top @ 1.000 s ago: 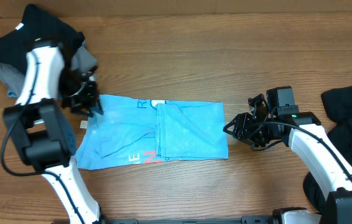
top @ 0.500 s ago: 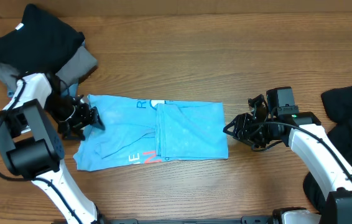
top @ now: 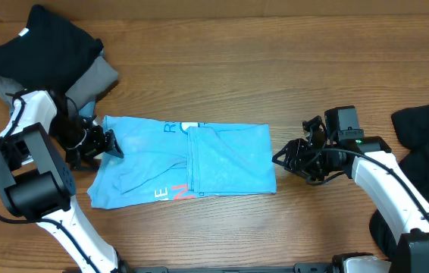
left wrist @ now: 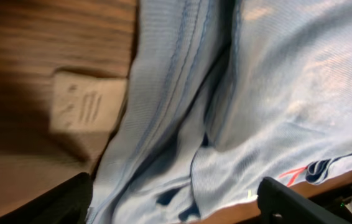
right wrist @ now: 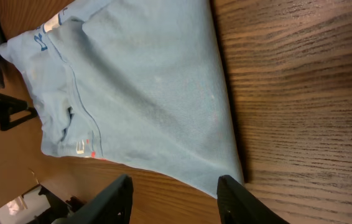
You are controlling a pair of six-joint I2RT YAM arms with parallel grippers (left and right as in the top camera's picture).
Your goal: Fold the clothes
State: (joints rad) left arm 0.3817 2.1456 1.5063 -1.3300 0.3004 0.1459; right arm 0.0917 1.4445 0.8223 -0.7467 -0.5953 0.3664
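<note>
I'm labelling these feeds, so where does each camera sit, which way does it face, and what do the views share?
Overhead: above the table, facing straight down on the T-shirt; both arms, left gripper and right gripper show.
Left wrist: close over the T-shirt's left edge; its fingers at the bottom corners.
Right wrist: low at the T-shirt's right edge, facing across it; its fingers at the bottom.
Shared: all three show the T-shirt.
</note>
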